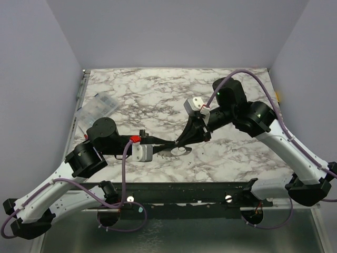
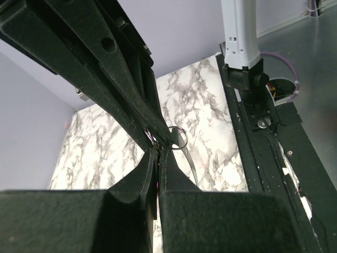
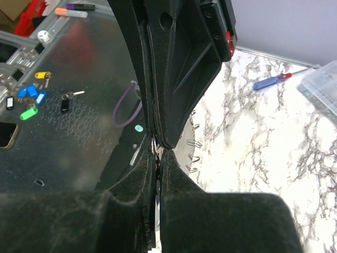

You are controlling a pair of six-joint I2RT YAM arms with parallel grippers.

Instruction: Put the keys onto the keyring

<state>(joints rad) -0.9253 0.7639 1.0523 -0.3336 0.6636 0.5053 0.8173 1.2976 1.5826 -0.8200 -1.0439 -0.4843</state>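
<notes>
Both grippers meet tip to tip at mid-table. The keyring [image 1: 177,152] is a pale grey hoop just under the joined tips. In the right wrist view it is the pale round piece [image 3: 185,138] with several small wire rings on its edge. A thin silvery ring [image 2: 179,138] sticks out where the tips meet. My left gripper [image 1: 169,144] [image 2: 158,154] is shut, its tips at that ring. My right gripper [image 1: 180,141] [image 3: 157,154] is shut with a silvery ring glinting between its pads. The hoop's own rim shows dark at its right end.
A clear plastic box [image 1: 98,107] lies at the table's back left, also in the right wrist view [image 3: 322,87]. A blue-and-red screwdriver [image 3: 271,80] lies near it. Coloured key tags [image 3: 30,97] lie on the metal floor off the table. A black rail [image 1: 179,196] runs along the near edge.
</notes>
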